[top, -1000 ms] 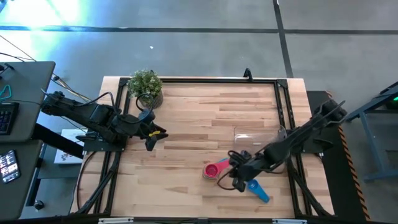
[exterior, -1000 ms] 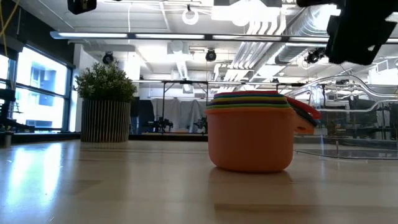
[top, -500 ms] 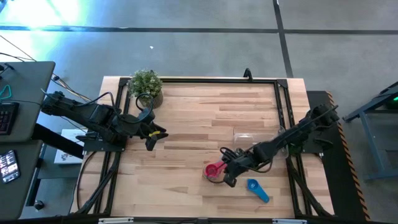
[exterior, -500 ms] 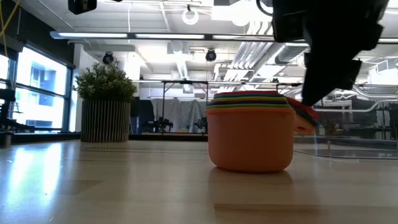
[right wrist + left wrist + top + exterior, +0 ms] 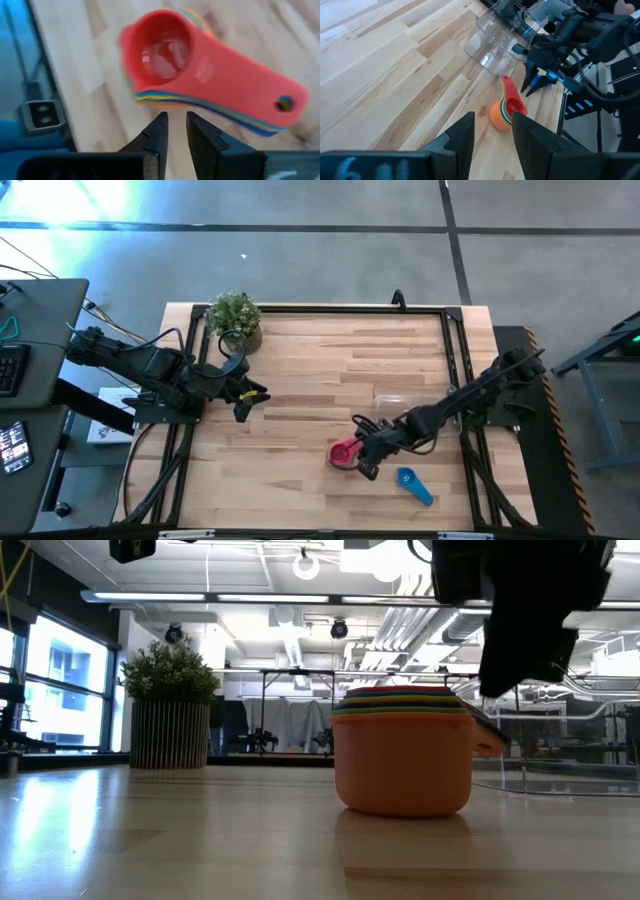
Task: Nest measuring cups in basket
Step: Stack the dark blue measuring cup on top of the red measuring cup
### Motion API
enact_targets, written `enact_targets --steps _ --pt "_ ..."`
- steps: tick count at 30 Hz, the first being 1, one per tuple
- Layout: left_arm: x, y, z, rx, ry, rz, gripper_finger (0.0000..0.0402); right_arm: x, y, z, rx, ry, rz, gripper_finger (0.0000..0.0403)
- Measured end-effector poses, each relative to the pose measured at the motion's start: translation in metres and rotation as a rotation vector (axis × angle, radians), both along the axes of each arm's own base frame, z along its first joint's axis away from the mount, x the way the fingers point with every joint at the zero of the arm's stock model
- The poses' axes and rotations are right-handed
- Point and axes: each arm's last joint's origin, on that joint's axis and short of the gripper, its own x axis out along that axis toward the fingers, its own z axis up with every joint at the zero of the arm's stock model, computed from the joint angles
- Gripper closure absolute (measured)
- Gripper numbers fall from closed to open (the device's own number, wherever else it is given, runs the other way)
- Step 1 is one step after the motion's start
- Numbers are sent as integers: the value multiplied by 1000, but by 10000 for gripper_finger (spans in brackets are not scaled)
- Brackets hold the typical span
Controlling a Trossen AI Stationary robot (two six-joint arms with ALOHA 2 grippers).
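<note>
Right gripper (image 5: 366,463): your narrow-gapped, empty fingers hover beside nested cup stack (image 5: 346,453) | likely aligning with handles | left gripper (image 5: 243,398) parked, open, empty

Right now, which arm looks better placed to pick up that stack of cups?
The right. Its gripper hangs just by the stack, fingers almost together, with the basket close behind. The left gripper waits far across the table near the plant.

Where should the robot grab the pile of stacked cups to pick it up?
Probably by the handles. The stacked cups sit upright on the table, and their flat handles fan out together to one side. The right gripper, hovering beside them, could pinch that bundle from above and below.
</note>
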Motion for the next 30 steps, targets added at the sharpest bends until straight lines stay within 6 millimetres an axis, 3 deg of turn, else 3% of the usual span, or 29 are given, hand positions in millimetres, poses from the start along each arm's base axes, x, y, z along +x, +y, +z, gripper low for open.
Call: enact_targets --steps 10,19,23,30 --pt "0 0 0 1 1 0 280 0 17 46 -39 4 32 341" --pt "0 0 0 15 3 -11 280 -40 36 88 -228 207 -116 341" --pt "0 0 0 16 3 -11 280 -61 50 85 -255 217 -206 341" --pt "0 0 0 16 3 -11 280 -99 75 61 -196 263 -350 341"
